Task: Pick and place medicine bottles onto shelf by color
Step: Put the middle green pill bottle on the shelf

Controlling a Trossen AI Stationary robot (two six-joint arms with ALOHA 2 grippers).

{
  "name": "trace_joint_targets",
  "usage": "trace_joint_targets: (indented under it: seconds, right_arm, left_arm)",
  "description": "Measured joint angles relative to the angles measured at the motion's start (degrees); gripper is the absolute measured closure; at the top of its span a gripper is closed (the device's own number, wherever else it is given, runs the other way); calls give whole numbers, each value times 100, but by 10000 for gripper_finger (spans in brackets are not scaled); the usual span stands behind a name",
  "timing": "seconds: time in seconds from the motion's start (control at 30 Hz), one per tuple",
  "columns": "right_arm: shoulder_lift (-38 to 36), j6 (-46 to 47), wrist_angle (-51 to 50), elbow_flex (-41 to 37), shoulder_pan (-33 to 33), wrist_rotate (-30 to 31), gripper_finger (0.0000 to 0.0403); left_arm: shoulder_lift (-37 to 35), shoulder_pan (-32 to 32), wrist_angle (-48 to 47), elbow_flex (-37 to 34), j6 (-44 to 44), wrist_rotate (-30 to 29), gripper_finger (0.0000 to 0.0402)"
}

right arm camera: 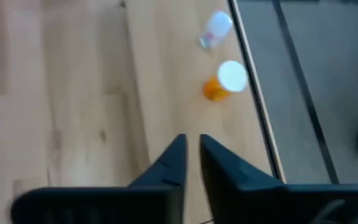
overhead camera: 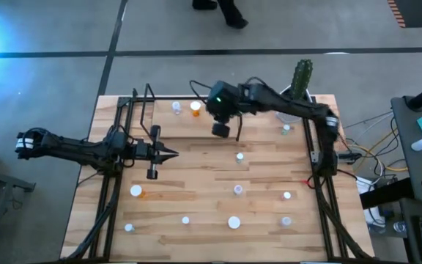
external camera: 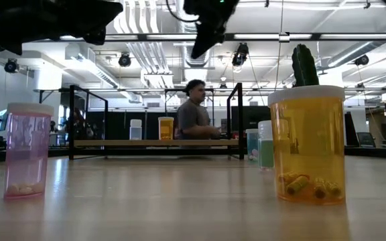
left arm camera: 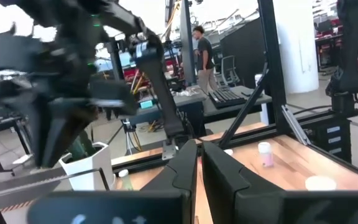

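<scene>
1. My right pincer (right arm camera: 191, 144) hangs above the back of the table, its fingers nearly together and gripping nothing.
2. Just beyond its tips on the low light-wood shelf with black wire rails (overhead camera: 211, 126) stand a white-capped orange pill bottle (right arm camera: 224, 81) and, beside it, a clear pill bottle (right arm camera: 213, 31).
3. My left pincer (overhead camera: 168, 153) waits over the table's left side, fingers narrow and empty.
4. More small bottles (overhead camera: 239, 189) are scattered on the wooden tabletop (overhead camera: 196, 198), nearer the front than either pincer.

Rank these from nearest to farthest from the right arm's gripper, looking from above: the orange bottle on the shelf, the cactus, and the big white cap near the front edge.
1. Orange bottle: on the shelf, just beside the right gripper.
2. Cactus: back right corner.
3. Big white cap: front edge, across the table.
</scene>
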Motion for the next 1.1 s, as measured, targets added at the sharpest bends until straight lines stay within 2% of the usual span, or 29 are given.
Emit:
trace_joint_targets:
  seconds: [0.27, 0.4, 0.5, 0.67, 0.87, 0.97, 1.1]
  right_arm:
    - [-2199, 41, 2707, -3790, 905, 4, 394]
    - [-3185, 268, 4007, -5286, 1402, 46, 394]
    - [-3745, 485, 4684, -6218, 1757, 478, 394]
    - [-4399, 1301, 4922, -7303, 2203, 1483, 394]
    - [-4624, 1890, 5465, -8187, 2517, 1691, 385]
    - [-4613, 2068, 5908, -8560, 2587, 1807, 364]
    - [-4491, 2231, 6454, -9012, 2583, 1813, 331]
  left_arm:
    - [827, 1, 2, 327, 112, 2, 396]
    - [1590, -1, 7, 702, 120, 2, 395]
    - [2115, -1, 30, 959, 158, 4, 395]
    - [2621, -1, 64, 1251, 119, 4, 395]
    - [3171, 0, 64, 1515, -347, -2, 395]
    - [3676, -1, 66, 1740, -597, -101, 389]
    - [4469, -3, 93, 2125, -647, -404, 360]
